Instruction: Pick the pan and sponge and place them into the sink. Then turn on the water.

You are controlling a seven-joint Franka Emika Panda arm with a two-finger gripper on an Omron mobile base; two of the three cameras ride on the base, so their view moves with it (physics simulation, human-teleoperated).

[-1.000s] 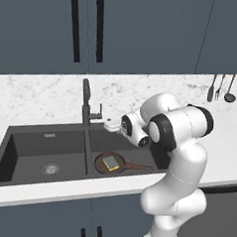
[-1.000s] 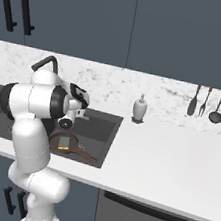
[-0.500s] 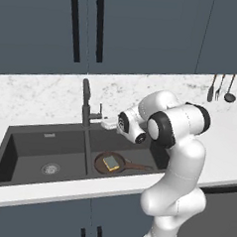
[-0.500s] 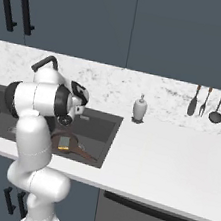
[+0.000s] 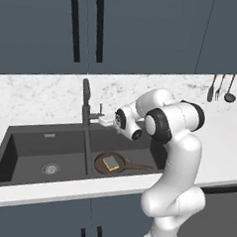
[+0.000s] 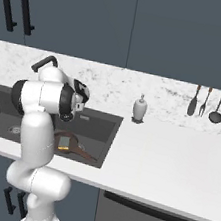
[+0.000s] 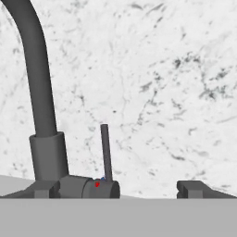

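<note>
Sink (image 5: 24, 144) basins are sitting side by side in the white marbled counter (image 5: 223, 142), and they are holding quite different loads. Lying in the right basin is the pan (image 5: 108, 163), a small round reddish-brown one, with its thin dark handle (image 5: 137, 166) pointing toward the arm's side; from the right base view the same pan (image 6: 66, 142) is showing just past the robot's forearm. Resting inside the pan is the sponge (image 5: 111, 163), yellow with a darker face turned upward, sitting flat and well within the rim. Sitting in the left basin is nothing but its round steel drain (image 5: 50, 169). Between the two basins, at the back rim, the tall dark faucet (image 5: 85, 102) is standing upright, and no blue stream is falling from its spout. Hovering just beside the faucet is the gripper (image 5: 106, 121), with its jaws spread wide and holding nothing. Through the hand view, the faucet's thin lever (image 7: 106, 152) is standing upright between the two dark fingertips (image 7: 192, 189), apart from both of them, with a red and a blue dot at its base. Farther along the counter a white soap bottle (image 6: 139, 108) is standing against the wall, and metal utensils (image 6: 217, 106) are hanging beyond it.
</note>
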